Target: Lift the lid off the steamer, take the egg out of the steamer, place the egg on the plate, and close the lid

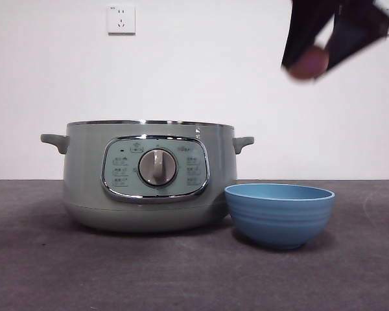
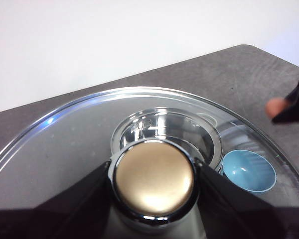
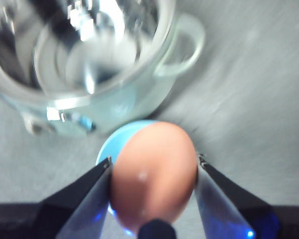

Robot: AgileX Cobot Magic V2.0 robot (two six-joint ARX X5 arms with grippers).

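Brown egg (image 3: 153,177) rides high in right gripper (image 1: 309,63), above blue plate (image 1: 279,212).
Left gripper (image 2: 154,181) clamps lid (image 2: 65,149); steamer (image 1: 149,175) open; placing, closing remain.

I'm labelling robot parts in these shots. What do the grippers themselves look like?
Both have two black, wedge-shaped jaws that taper toward the tips. The right gripper shows small blue glints low on its jaws. The left gripper is plain black. No cables or markings are visible.

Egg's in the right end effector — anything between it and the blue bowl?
Nothing visible. The right end effector holds the egg high above the plate, whose mouth is open. The lid is held up by the left end effector, away from that path.
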